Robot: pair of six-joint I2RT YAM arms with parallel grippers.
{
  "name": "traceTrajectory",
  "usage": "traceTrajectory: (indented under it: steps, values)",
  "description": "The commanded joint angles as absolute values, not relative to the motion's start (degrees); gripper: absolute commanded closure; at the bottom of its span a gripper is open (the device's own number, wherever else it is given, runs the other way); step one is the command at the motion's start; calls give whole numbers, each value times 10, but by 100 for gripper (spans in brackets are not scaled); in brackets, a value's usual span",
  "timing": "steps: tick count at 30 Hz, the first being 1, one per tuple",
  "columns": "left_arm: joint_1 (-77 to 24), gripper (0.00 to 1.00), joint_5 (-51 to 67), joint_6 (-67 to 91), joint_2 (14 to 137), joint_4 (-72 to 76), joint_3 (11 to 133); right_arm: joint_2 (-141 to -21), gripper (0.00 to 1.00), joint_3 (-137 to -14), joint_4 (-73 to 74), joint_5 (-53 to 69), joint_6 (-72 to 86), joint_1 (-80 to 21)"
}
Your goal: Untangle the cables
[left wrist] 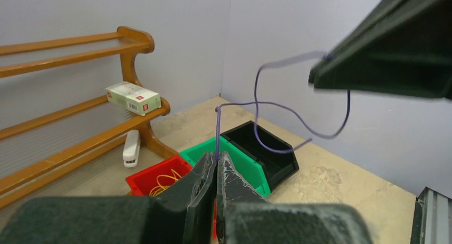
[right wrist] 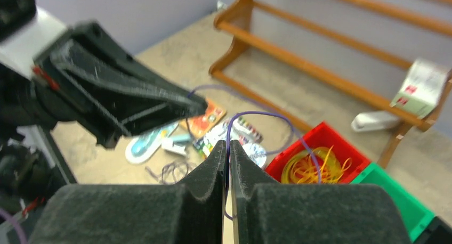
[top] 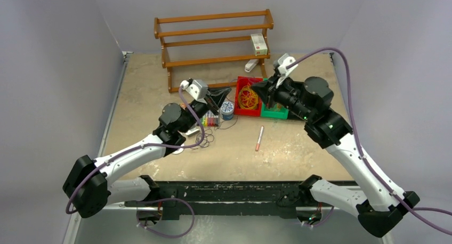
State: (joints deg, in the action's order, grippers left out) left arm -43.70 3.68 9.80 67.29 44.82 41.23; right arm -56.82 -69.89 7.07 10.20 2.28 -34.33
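Surroundings first. Beyond both sets of jaws: wooden rack [top: 213, 36], small white box [top: 258, 43] on one rail, white stapler [top: 251, 65] at its foot. Below the jaws, in a row: red bin [left wrist: 137, 183] with yellow cables [left wrist: 165, 181] coiled inside, green bin [left wrist: 242, 164] touching it, black bin [left wrist: 282, 169] next along. Under the left gripper [left wrist: 216, 160]: a tape spool [top: 227, 108], flat cards, and a heap of loose dark cables [top: 205, 139] on the table. Red marker [top: 259, 138] lying apart, nearer the arm bases.

Left jaws pressed together, pinching the purple cable [left wrist: 217, 129] – strand rising straight up out of the fingertip seam, then bending sideways in slack loops through the air above the bins, toward the right gripper [right wrist: 228, 148].

Right jaws all but closed, only a slit visible – same purple strand running through the slit and arching out past the fingertips. Left gripper's tip close by, just to one side and below those fingertips. Both grippers held up off the table, facing each other over the red bin.
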Motion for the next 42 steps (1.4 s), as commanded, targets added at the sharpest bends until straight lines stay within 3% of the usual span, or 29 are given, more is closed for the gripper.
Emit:
traceTrajectory:
  steps: [1, 10, 27, 42]
  values:
    - [-440, 100, 20, 83, 665, 430, 447, -564, 93, -657, 78, 166, 18, -342]
    - [-440, 100, 43, 80, 671, 407, 473, -582, 90, -566, -52, 306, 10, -342]
    - [-440, 100, 87, 101, 673, 384, 497, -584, 74, -493, -148, 234, 7, -343]
    - [-440, 100, 85, 102, 673, 383, 494, -568, 62, -495, -140, 204, 0, -342]
